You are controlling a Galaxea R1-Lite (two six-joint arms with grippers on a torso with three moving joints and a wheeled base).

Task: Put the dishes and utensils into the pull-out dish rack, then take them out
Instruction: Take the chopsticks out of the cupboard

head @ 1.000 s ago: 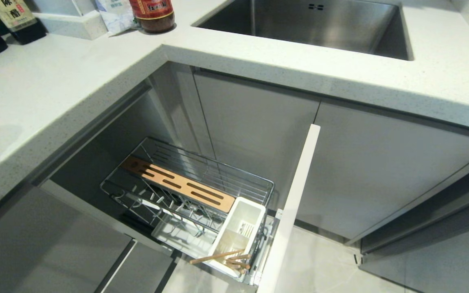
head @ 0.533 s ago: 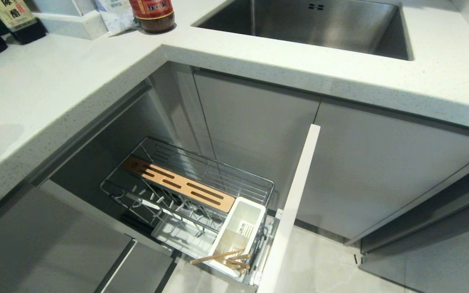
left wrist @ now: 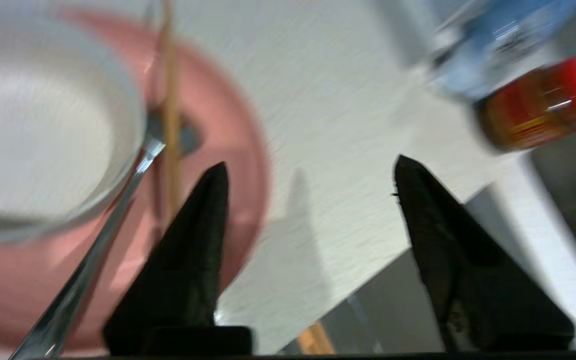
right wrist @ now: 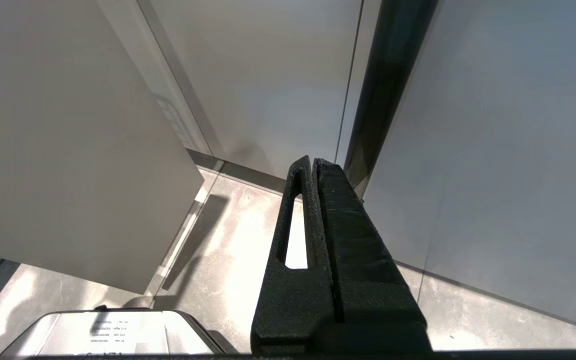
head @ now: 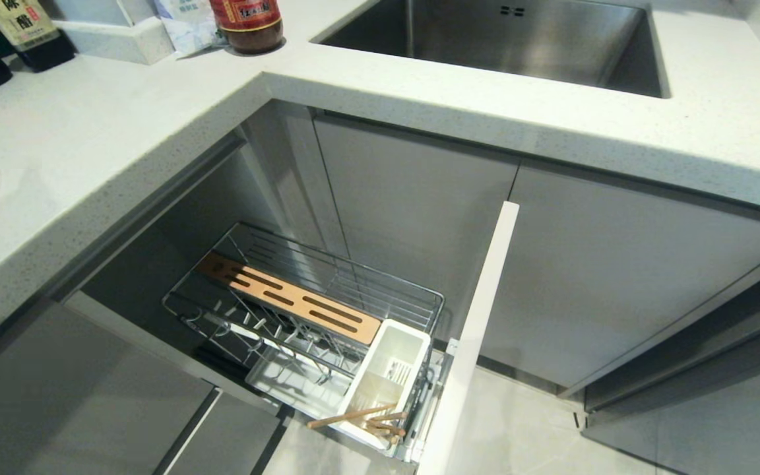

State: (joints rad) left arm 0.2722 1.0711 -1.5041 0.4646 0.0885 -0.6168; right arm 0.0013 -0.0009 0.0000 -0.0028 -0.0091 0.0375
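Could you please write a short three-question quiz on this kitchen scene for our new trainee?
1. True or false: the plate already stands in the pull-out dish rack.
2. What sticks out of the utensil cup? A fork; B chopsticks; C nothing.
3. Name the item lying beside the fork on the plate, next to the bowl.

Key
1. False: the plate lies on the counter, under the open left gripper.
2. B, the chopsticks.
3. A single chopstick.

pink plate and sauce bottles rest on white countertop.
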